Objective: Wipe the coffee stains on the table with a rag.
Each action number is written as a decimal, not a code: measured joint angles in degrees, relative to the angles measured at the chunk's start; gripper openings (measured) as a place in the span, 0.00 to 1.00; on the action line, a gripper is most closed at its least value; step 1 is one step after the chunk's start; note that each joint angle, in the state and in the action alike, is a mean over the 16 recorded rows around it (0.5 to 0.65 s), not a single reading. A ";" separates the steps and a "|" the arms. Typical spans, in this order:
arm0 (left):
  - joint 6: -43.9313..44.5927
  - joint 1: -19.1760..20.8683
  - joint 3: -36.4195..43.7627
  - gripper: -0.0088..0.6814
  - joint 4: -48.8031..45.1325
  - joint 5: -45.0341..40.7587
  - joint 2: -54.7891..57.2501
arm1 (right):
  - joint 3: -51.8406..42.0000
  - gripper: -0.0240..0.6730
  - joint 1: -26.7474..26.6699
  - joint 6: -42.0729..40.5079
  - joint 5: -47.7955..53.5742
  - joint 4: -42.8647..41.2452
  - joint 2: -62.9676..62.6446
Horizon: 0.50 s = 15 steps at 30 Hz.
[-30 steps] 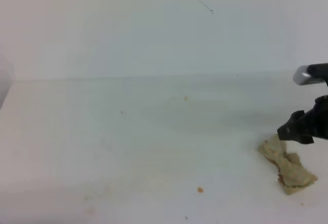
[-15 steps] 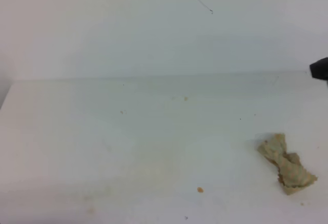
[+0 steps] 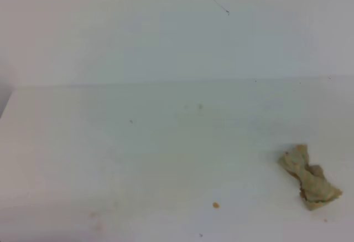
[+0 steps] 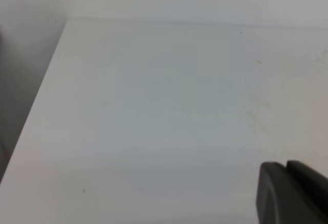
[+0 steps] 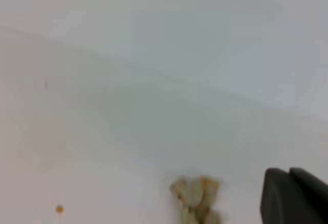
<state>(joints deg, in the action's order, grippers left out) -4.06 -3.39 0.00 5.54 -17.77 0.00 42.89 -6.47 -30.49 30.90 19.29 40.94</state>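
Rag point(image 3: 308, 176), one, lies free; one orange droplet point(image 3: 215, 204); right jaws closed empty, left's unclear

All three pictures are bright and pale, with a soft, even light and no hard shadows. The white table point(image 3: 166, 153) and the white wall point(image 3: 166, 31) almost melt together; only a thin grey line shows where they meet. In the high view the left edge turns a bit darker and the picture looks a little grainy. The rag point(image 3: 308, 178) there has only a faint shadow. The left wrist view is dim along its left side. The right wrist view is the blurriest, and its rag looks fuzzy. The dark shapes in the bottom right corners of both wrist views are out of focus.
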 joint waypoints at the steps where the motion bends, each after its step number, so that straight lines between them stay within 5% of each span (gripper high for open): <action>1: 0.00 0.00 0.00 0.01 0.00 0.00 0.00 | -2.07 0.04 0.00 0.74 -0.85 -0.32 -1.84; 15: 0.00 0.00 0.00 0.01 0.00 0.05 0.00 | -16.30 0.04 -0.01 3.13 -5.12 -0.83 -13.52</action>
<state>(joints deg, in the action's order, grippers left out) -4.06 -3.39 0.00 5.54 -17.72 0.00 26.59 -6.47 -27.36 25.78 18.47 27.42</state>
